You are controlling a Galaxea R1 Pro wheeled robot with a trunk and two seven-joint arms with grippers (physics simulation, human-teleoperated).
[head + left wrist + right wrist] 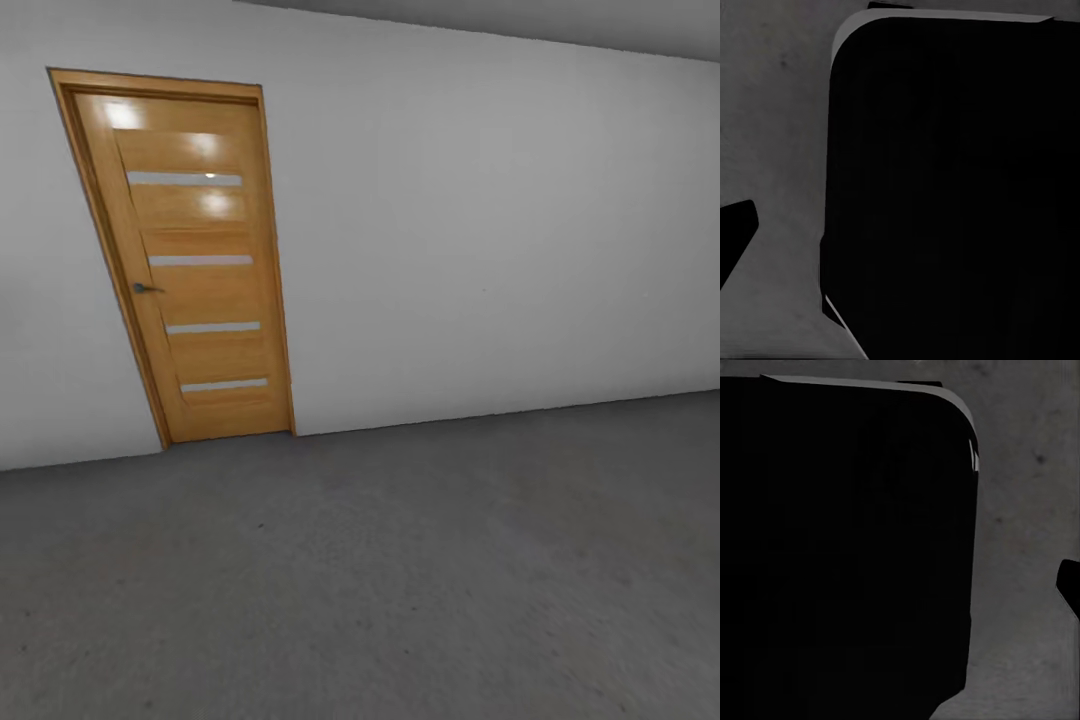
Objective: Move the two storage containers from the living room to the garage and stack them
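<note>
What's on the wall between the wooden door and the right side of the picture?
Nothing. In the head view, the white wall runs bare from the wooden door to the right edge.

Each wrist view shows a large black body panel and one dark claw finger [735, 236] tip

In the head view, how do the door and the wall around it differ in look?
The door is warm orange-brown wood; the wall is plain white. The door carries four pale horizontal strips and a small handle; the wall is unbroken. Both stand upright and meet the grey mottled floor.
</note>
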